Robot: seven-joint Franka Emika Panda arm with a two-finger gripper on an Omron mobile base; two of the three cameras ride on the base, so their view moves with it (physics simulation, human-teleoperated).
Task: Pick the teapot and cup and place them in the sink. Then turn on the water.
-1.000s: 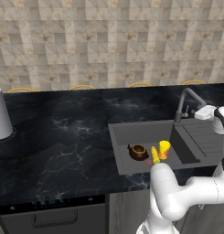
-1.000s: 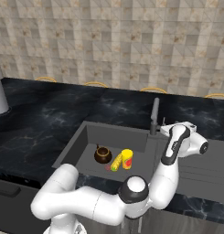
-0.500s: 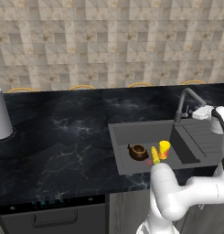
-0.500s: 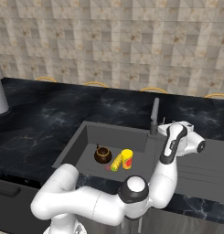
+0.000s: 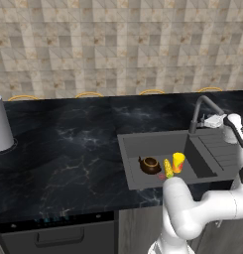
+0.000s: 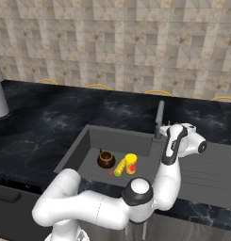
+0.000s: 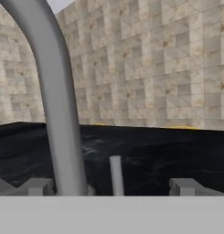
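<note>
The dark-brown teapot (image 5: 150,165) (image 6: 105,159) sits on the floor of the grey sink (image 5: 152,143) (image 6: 118,139). The yellow cup (image 5: 178,161) (image 6: 131,164) stands upright just right of it. My gripper (image 5: 211,120) (image 6: 179,128) (image 7: 111,188) is open at counter height behind the sink's right end, close to the foot of the dark gooseneck tap (image 5: 199,111) (image 6: 160,117) (image 7: 58,100). In the hand view a short upright lever (image 7: 115,173) stands between my fingertips (image 7: 38,186), with the tap's neck to the left. No water is in view.
A slim knobbly yellow item (image 5: 168,168) (image 6: 119,167) lies in the sink between teapot and cup. A ribbed drainboard (image 5: 219,151) lies right of the basin. A grey cylinder (image 5: 1,124) stands far left on the black counter (image 5: 68,144). A tiled wall backs the counter.
My hand has crept slightly left toward the tap's foot. Teapot, cup and the yellow item have not moved.
</note>
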